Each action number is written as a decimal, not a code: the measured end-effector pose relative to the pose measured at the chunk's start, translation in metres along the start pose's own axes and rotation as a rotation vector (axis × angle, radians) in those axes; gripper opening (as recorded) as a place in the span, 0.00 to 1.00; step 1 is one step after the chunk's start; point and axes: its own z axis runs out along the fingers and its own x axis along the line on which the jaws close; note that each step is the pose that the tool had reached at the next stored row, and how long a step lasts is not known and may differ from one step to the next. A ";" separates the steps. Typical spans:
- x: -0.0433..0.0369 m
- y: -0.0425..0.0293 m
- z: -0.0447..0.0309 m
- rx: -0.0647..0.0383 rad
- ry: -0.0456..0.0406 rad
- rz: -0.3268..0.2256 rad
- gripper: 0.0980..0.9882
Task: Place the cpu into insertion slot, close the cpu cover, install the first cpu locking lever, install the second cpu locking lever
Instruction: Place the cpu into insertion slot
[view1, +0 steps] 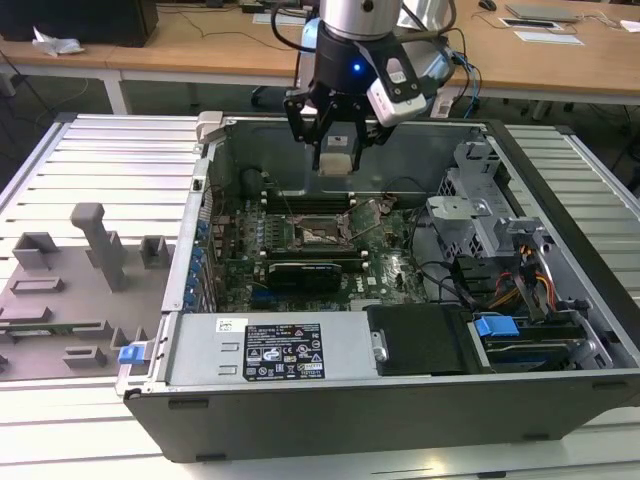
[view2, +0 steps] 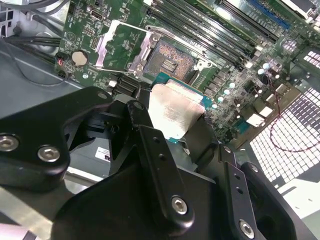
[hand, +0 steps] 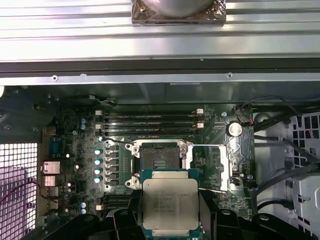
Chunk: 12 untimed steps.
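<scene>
**Item: cpu** (hand: 170, 202). Flat square chip with a silvery-tan metal lid on a green base.
- Location: in the air inside the open computer case (view1: 300, 360), above the green motherboard (view1: 395, 270) and not yet seated.
- Handling (judged): light, thin and rigid. The smooth lid is likely slippery and the contact face underneath is delicate. Best held by two opposite edges and kept level.

**Holder: gripper** (view1: 337, 145). Clamped on the cpu, with a dark finger against each of two opposite edges.

**Destination: insertion slot** (hand: 160, 157). Dark-framed square socket, empty, its contact field bare. It lies below the chip and a little to its far side.

**Adjacent:**
- cpu cover (view2: 120, 47): swung open, standing just beside the slot on the exterior view's right.
- wire lever (hand: 210, 146): thin rod, unlatched, running from the slot toward the cover.
- memory slots (hand: 152, 120): long rows just to the far side of the slot.
- graphics card (view1: 305, 270): long and black, on the near side of the slot.
- coin cell (hand: 234, 129): beyond the cover.

**Obstructions (judged):** the raised cover and loose lever crowd one side of the slot, and the memory slots and graphics card flank two others.
</scene>
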 end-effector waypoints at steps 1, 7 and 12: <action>0.0000 -0.0001 0.0007 0.000 0.0000 0.000 0.49; -0.0001 -0.0006 0.0064 0.000 0.0000 0.000 0.49; -0.0002 -0.0010 0.0110 0.000 0.0000 0.000 0.49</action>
